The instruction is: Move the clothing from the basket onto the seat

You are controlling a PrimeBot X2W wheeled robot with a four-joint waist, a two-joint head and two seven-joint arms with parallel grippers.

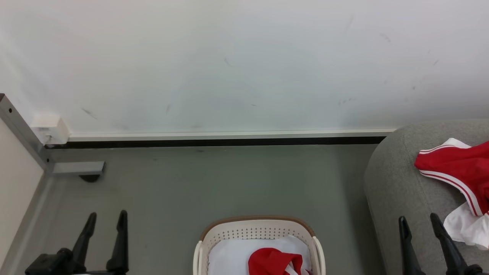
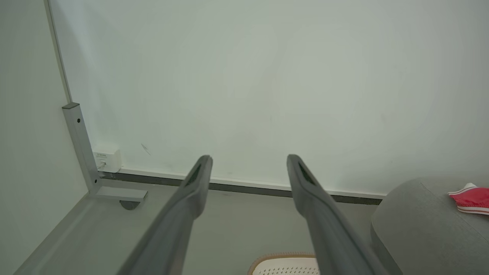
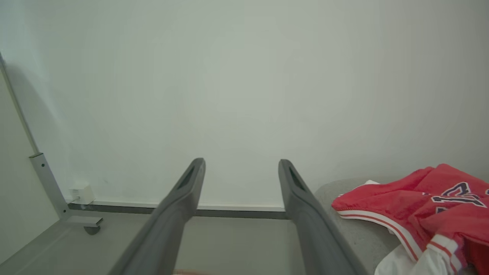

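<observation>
Currently the left gripper (image 1: 107, 214) and right gripper (image 1: 417, 217) hang spread and empty. Red and white clothing (image 1: 273, 261) lies in the basket (image 1: 256, 220) between them; more lies on the sofa (image 1: 397, 191). A metal frame foot (image 1: 78, 168) stands far left.

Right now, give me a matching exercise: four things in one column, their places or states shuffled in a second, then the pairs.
Column one
1. basket
2. red jersey
3. left gripper
4. white wall box

Column two
a. lying on the sofa
b. open, holding nothing
c. on the floor, clothing inside
d. beside the metal post

Pairs: 1-c, 2-a, 3-b, 4-d
</observation>
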